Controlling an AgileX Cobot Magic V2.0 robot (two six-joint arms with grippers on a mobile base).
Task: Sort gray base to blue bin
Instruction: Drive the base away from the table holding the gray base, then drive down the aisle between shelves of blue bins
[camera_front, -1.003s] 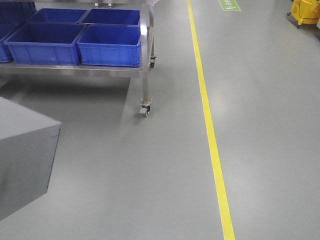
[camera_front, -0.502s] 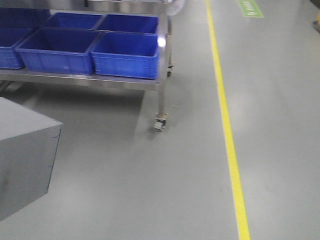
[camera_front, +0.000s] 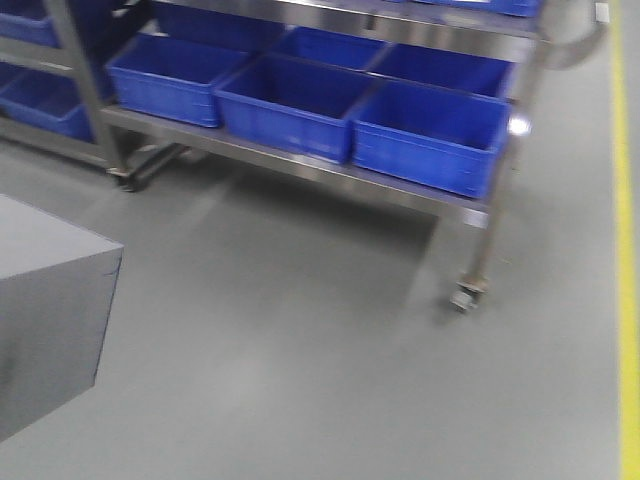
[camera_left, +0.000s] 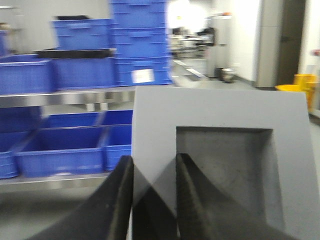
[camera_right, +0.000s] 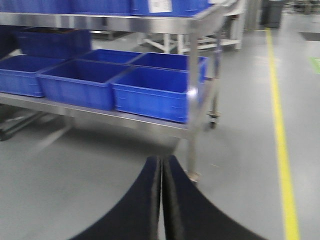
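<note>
Matte gray box-shaped block (camera_left: 220, 107) with the square recess (camera_left: 227, 170) sunk into its face is clamped in my left gripper (camera_left: 154, 161), held up off the ground and not in any crate. My two black ribbed fingers (camera_left: 187, 200) are pinched narrow on the wall between the recess and the block's left edge. One finger sits on the outside and the other is down inside the recess. From the front camera the block (camera_front: 55, 290) fills the lower left corner of the view, close to the lens.

My right gripper (camera_right: 161, 164) has nothing in it. Its fingers are pressed flat together with no gap, hanging over the gray floor (camera_right: 75, 165).

Ahead of me, bright-blue plastic crates (camera_front: 430, 140) with thick rims sit side by side in two rows on the lower shelf of a stainless steel cart (camera_front: 300, 160). The cart rolls on caster wheels (camera_front: 464, 297). The block is well apart from those crates.

The left wrist view shows more blue crates stacked on an upper shelf (camera_left: 142, 45), and one of them has a white label (camera_left: 142, 76). A yellow painted line (camera_front: 628, 250) runs along the floor to the right of the cart.

Heads up, all three views are pretty blurry, so I can't make out fine details on the crates.
</note>
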